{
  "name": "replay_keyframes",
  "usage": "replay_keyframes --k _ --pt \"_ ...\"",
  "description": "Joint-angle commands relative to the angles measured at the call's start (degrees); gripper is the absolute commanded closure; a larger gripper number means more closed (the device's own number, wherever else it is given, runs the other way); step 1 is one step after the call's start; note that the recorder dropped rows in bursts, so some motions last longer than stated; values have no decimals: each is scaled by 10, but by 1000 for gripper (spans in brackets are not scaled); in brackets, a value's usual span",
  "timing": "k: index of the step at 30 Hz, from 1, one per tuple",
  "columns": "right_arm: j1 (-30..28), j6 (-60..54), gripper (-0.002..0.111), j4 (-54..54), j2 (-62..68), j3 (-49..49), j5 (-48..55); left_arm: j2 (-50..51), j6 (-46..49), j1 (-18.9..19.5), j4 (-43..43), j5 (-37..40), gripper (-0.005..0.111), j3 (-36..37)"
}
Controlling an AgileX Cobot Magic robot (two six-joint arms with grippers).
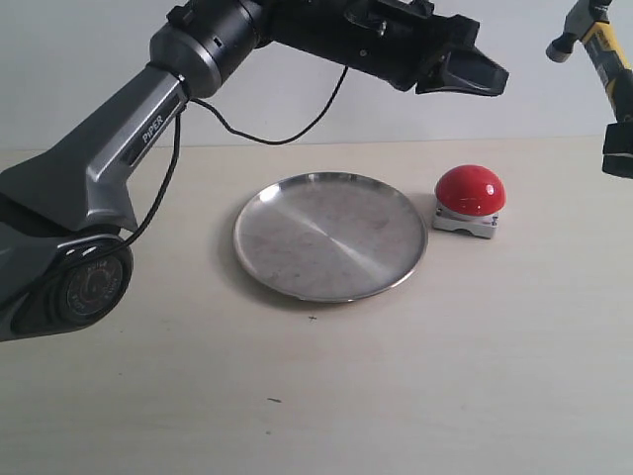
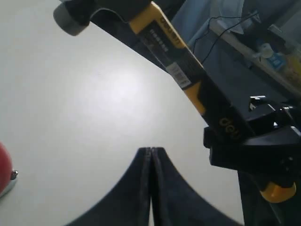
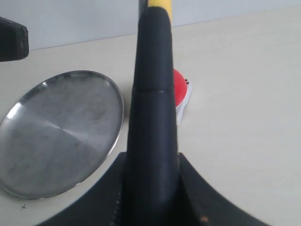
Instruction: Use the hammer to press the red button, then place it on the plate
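Exterior view: the hammer (image 1: 591, 40) hangs high at the right edge, head uppermost and well above the table (image 1: 326, 396). The right gripper (image 1: 619, 148) is cut off by the frame here, so its grip can hardly be read. The red button (image 1: 470, 190) sits just beside the plate (image 1: 331, 236), on the plate's right and apart from its rim. The left gripper (image 1: 475, 71) hovers high up, to the right of the plate and carries nothing. Count: 1 hammer, 1 button, 1 plate, 2 grippers.

Left wrist view: the left gripper's fingers (image 2: 146, 179) are pressed together on nothing. Beyond them the right gripper is clamped round the hammer's black handle, near the yellow end. A sliver of the button shows at the edge. Count: 1 hammer, 1 button, no plate.

Right wrist view: the handle runs straight out from the clamp and hides part of the red dome, which suggests the hammer is roughly in line with the button. Count: 1 plate, 1 button, 1 hammer.

The step in hand looks to be the approach to the press. To do it well:
- Bring the steel head over the middle of the dome.
- Lower it straight and gently, so the small base does not skid towards the plate.
- Keep the clamp firm against the long lever.
- Keep the left arm clear.
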Motion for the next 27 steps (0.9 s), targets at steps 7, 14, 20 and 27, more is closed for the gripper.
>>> replay_keyframes --k 7,14,20,27 --pt "-3 11 108 -2 -8 -7 -19 -3 18 36 -130 -23 107 -2" --pt "-3 10 108 -9 -8 -7 -22 -3 135 8 -232 -116 107 -2" --pt "-3 10 108 -20 -8 -7 -22 -3 146 -3 -236 -198 107 -2" --pt "-3 10 108 -35 -8 -7 -22 -5 108 5 -200 -147 107 -2"
